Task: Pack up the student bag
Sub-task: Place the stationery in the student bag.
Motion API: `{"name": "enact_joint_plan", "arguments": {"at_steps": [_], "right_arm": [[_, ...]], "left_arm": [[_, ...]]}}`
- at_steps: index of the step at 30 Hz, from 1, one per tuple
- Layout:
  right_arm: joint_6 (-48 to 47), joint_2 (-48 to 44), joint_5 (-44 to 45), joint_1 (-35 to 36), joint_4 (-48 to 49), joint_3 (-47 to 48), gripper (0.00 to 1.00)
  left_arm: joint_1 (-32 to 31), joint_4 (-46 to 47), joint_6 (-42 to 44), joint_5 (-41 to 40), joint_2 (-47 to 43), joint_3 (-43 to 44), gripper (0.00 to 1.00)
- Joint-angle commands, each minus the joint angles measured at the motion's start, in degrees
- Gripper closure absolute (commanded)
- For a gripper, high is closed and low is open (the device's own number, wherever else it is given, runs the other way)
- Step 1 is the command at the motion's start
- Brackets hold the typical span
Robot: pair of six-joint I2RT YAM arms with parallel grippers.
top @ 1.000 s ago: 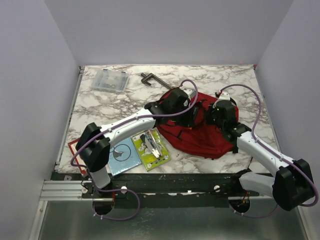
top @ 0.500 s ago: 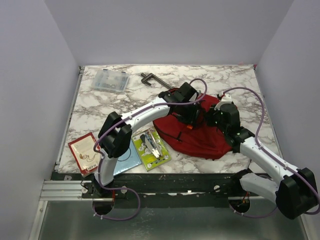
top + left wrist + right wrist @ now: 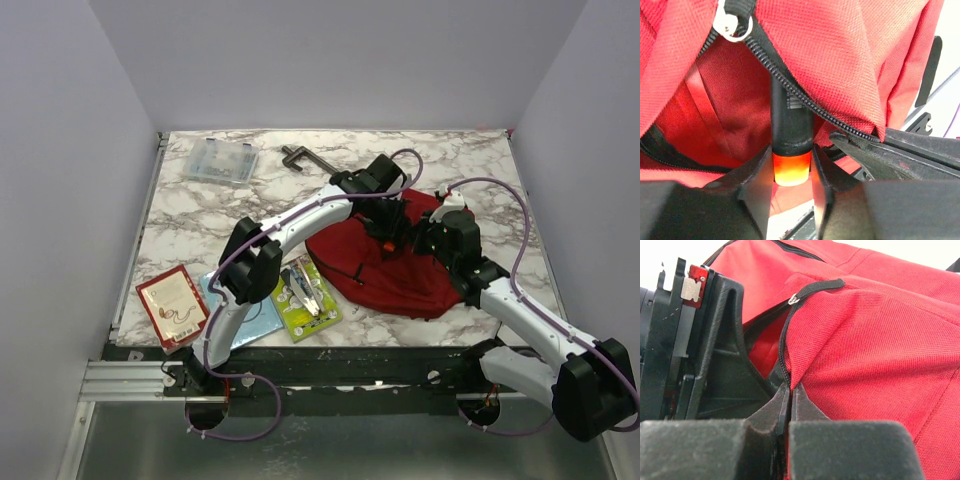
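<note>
The student bag (image 3: 400,275), a red fabric backpack, lies on the marble table right of centre. Its zip mouth gapes open (image 3: 730,100) in the left wrist view, with a metal zip pull (image 3: 731,25) at the top. My left gripper (image 3: 392,226) (image 3: 791,152) is partly open around a black marker (image 3: 791,120) with an orange end, and the marker points into the mouth. My right gripper (image 3: 432,238) (image 3: 790,390) is shut on the bag's zip edge (image 3: 786,357), pinching red fabric (image 3: 870,350) and holding the flap up beside the left gripper.
A clear plastic box (image 3: 220,160) and a dark clamp-like tool (image 3: 296,155) lie at the back. A green carded tool pack (image 3: 306,297), a blue flat item (image 3: 252,316) and a red packet (image 3: 172,303) lie near the front left.
My left arm has swung right and farther over the bag, bringing the marker to the open mouth and uncovering the red packet. The right gripper has stayed pinched on the zip edge.
</note>
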Motion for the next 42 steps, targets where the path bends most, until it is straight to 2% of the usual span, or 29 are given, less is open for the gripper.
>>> {"name": "enact_joint_plan", "arguments": {"at_steps": [1, 4, 6, 11, 19, 23, 26, 30, 34, 37, 39, 42], "right_arm": [[0.59, -1.72, 0.02, 0.02, 4.75, -0.46, 0.99], [0.73, -1.67, 0.0, -0.02, 4.61, -0.44, 0.99], [0.74, -1.92, -0.3, 0.02, 4.65, -0.71, 0.99], [0.95, -2.09, -1.02, -0.03, 5.15, -1.16, 0.99], [0.96, -3.01, 0.23, 0.02, 4.83, -1.2, 0.99], [0.97, -2.84, 0.62, 0.02, 5.29, -1.43, 0.99], [1.01, -2.77, 1.09, 0.01, 5.01, -1.44, 0.99], [1.05, -2.88, 0.76, 0.01, 5.4, -1.73, 0.99], [1.14, -2.83, 0.8, 0.01, 5.68, -1.96, 0.99], [1.17, -2.54, 0.38, -0.02, 5.93, -2.14, 0.99], [1.3, -2.39, 0.23, 0.03, 6.07, -2.25, 1.0], [1.39, -2.29, 0.49, -0.01, 6.45, -2.52, 0.99]], "left_arm": [[-0.24, -0.13, -0.82, -0.03, 0.16, 2.13, 0.53], [-0.27, 2.35, -0.03, -2.6, -3.14, -1.61, 0.37], [-0.31, 3.99, 0.46, -3.27, -5.68, -4.29, 0.31], [0.02, 7.53, 0.62, -4.49, -10.01, -10.27, 0.29], [1.03, 11.64, -1.91, -9.41, -10.74, -13.16, 0.55], [0.99, 12.95, -3.8, -13.87, -7.96, -11.86, 0.63], [0.64, 12.06, -6.93, -18.99, -4.52, -9.8, 0.8], [-1.48, 11.89, -7.22, -19.93, 0.79, -5.72, 0.81], [-3.27, 11.81, -8.65, -14.6, 4.61, -2.78, 0.81], [-3.48, 13.13, -8.88, -7.4, 4.47, -2.18, 0.81], [-3.56, 17.1, -8.21, -3.91, 1.28, -5.28, 0.81], [-2.66, 29.56, -9.12, 2.3, -6.15, -15.33, 0.79]]}}
